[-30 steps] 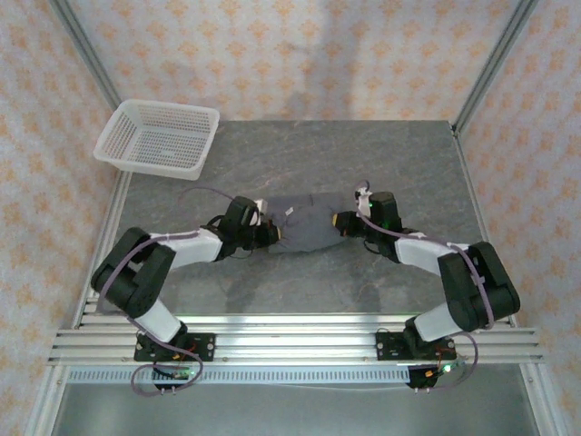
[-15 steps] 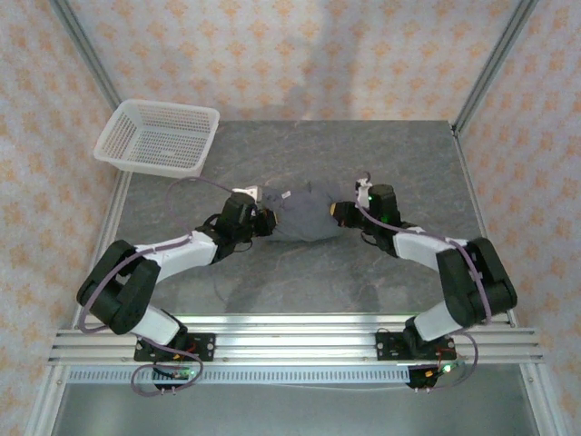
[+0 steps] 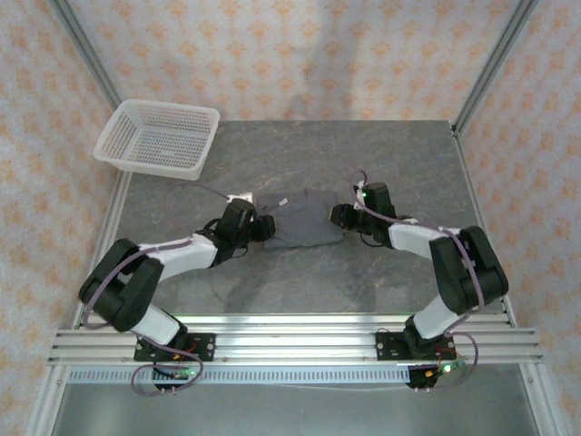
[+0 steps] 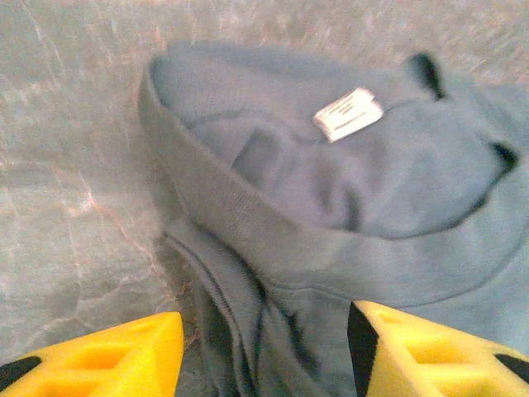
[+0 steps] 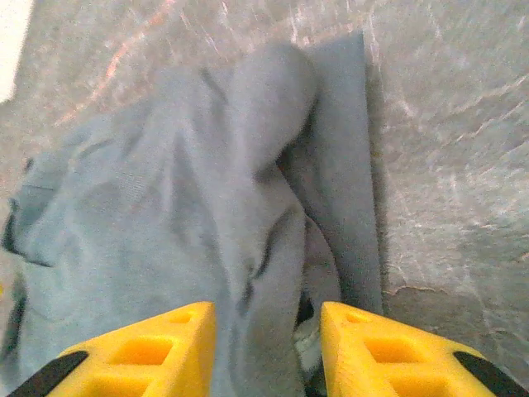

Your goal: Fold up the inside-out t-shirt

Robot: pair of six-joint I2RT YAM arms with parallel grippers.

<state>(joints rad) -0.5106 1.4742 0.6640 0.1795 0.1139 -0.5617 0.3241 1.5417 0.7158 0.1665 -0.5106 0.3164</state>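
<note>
Grey, marble-veined table (image 3: pixel 399 163) fills the floor of our scene, with patterned wallpaper (image 3: pixel 290 54) on the walls around it.

We start at the left gripper (image 4: pixel 264 351). Its yellow jaws stand wide apart with nothing pinched between them. Just under and ahead of that gap lies the inside-out t-shirt (image 4: pixel 355 190), a ribbed band (image 4: pixel 240 219) curving across it and a small white label (image 4: pixel 348 114) showing further on.

The right gripper (image 5: pixel 269 331) also has its jaws parted, though less widely. A loose fold of the grey cloth runs into the gap, and we see no squeeze on it. Beyond the fold, the shirt spreads in soft creases towards the left of that view, with bare table to the right.

From above, we see the shirt laid out fairly flat in a rough rectangle near the middle of the table. The two grippers sit low at its left and right ends, facing each other across it.

A white mesh basket (image 3: pixel 150 166) sits at the far left corner, well apart from the shirt.
</note>
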